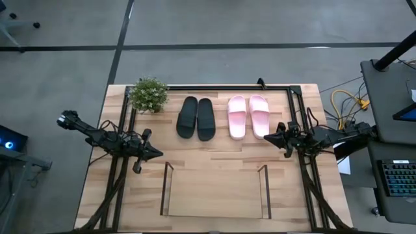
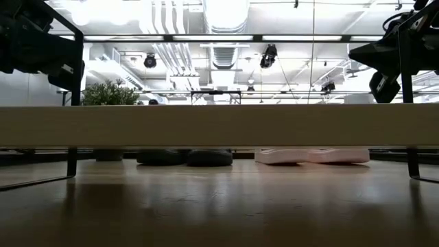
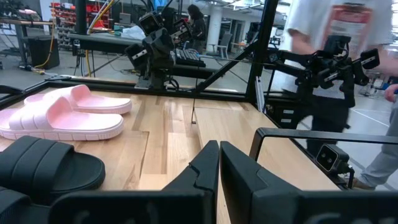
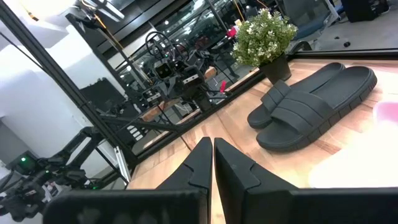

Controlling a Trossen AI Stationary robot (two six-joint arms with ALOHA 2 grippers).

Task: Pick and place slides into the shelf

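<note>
- Here, the right gripper [image 1: 268,137] hangs above the table with its fingers pressed together and nothing between them; its tip sits just beside the outer pink slide's near end.
- The left gripper [image 1: 158,154] is likewise closed and empty, hovering nearer the shelf's left frame, with the black pair lying up and to its right, a little apart.
- All the slides lie with their long axes running from the table's near side to its far side, across the line in which both grippers point.
- By my judgement the right arm is the closer one, to the pink pair.
- Count: two black slides [image 1: 195,117], two pink slides [image 1: 247,116], side by side in a row.
- One shelf [image 1: 214,193], bare, lies on the near side of that row; one potted plant [image 1: 149,95] stands at the left end.
</note>
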